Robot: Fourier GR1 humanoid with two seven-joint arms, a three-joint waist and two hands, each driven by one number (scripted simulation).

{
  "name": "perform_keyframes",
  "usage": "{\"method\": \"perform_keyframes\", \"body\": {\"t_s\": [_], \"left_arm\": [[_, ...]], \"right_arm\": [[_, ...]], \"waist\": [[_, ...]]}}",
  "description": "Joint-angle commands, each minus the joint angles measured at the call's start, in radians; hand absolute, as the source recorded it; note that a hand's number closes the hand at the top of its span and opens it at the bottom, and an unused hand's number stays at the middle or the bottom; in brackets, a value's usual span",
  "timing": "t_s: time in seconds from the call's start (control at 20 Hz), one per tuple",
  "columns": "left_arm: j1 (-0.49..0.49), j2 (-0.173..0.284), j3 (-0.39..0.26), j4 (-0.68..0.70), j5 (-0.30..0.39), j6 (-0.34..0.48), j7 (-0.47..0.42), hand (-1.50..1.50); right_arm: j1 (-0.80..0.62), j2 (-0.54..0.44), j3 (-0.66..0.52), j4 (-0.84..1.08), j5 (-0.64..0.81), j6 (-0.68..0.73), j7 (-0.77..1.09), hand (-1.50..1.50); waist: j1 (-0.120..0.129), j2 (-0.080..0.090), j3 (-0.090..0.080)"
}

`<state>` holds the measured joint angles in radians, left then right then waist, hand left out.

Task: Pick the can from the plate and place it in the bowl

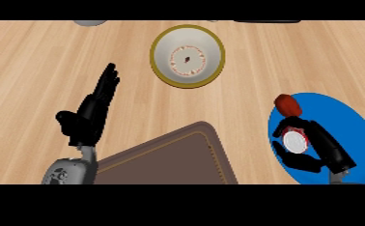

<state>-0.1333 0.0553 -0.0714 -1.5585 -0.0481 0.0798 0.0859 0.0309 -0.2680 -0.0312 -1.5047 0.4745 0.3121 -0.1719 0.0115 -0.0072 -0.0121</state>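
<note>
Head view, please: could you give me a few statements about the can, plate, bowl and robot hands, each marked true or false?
1. The right robot hand is curled round the can. True.
2. The can is already in the bowl. False: it is over the blue plate.
3. The left robot hand holds the bowl. False: it is open, apart from it.
4. The bowl is white with a yellow rim. True.
5. A brown board lies between the forearms. True.
</note>
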Motion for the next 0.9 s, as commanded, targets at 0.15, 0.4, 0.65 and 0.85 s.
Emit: {"method": "perform_keyframes", "body": {"t_s": [0.15, 0.4, 0.65, 0.85], "left_arm": [[-0.039, -0.008, -0.027, 0.029, -0.011, -0.017, 0.006, 0.00], [-0.032, 0.013, 0.013, -0.013, 0.016, -0.018, 0.045, 0.00], [-0.011, 0.002, 0.016, 0.039, -0.011, 0.005, -0.009, 0.00], [-0.004, 0.022, 0.033, 0.012, 0.012, -0.020, 0.001, 0.00]], "right_arm": [[-0.162, 0.224, 0.450, -0.003, 0.099, 0.159, 0.001, 1.50], [-0.218, 0.265, 0.613, 0.007, -0.072, 0.040, -0.020, 1.50], [-0.244, 0.267, 0.714, -0.137, -0.120, -0.142, -0.040, 1.50], [-0.291, 0.268, 0.664, -0.326, -0.080, -0.145, 0.097, 1.50]], "waist": [[0.072, 0.015, 0.011], [0.017, 0.007, 0.013], [-0.004, 0.006, 0.012], [-0.013, 0.004, 0.012]]}}
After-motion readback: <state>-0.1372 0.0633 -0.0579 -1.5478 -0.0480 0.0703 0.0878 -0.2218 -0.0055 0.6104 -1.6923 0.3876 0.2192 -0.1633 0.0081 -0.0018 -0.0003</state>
